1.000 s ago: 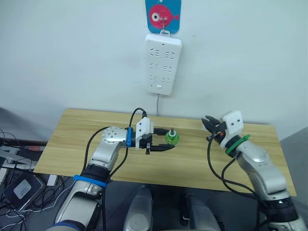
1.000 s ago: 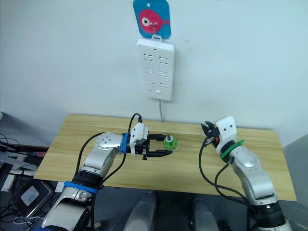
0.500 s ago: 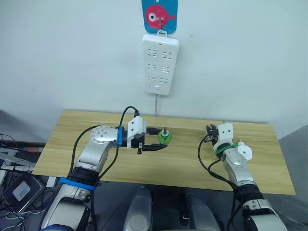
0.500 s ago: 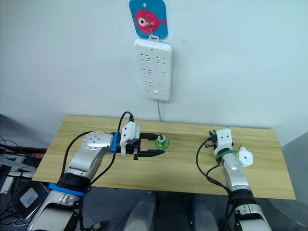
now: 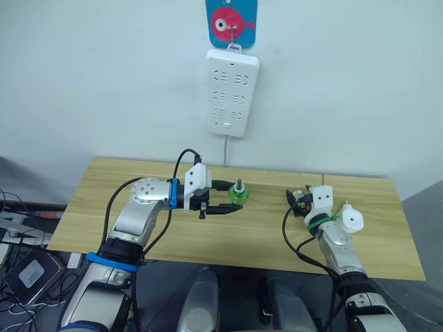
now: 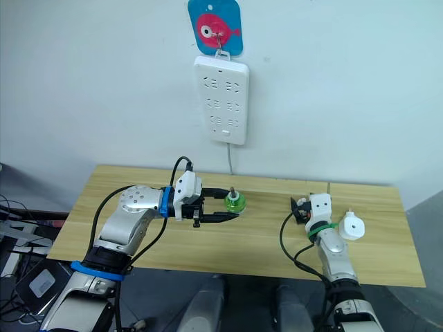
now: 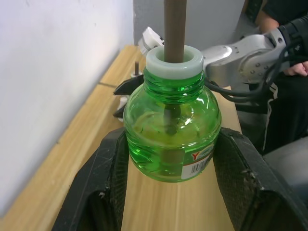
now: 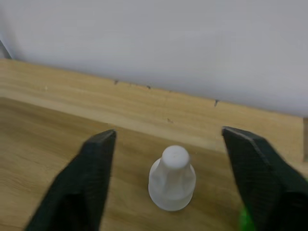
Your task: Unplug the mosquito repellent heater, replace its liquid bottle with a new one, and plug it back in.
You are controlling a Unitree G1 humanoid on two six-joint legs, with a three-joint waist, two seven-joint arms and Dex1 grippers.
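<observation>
Bench of pale wood stands against a white wall, where your white power strip hangs under a blue card with a pink fish. Your left hand reaches in from the left at mid-bench, its two black fingers on either side of a green liquid bottle, which stands upright with a wick rod rising from its white neck; the fingers sit right at the bottle's sides, though you cannot tell if they press it. Your right hand hovers low over the right part of the bench with its fingers spread wide, grasping nothing; a small white cap stands on the wood between them. The mosquito repellent heater lies on the bench just right of that arm.
</observation>
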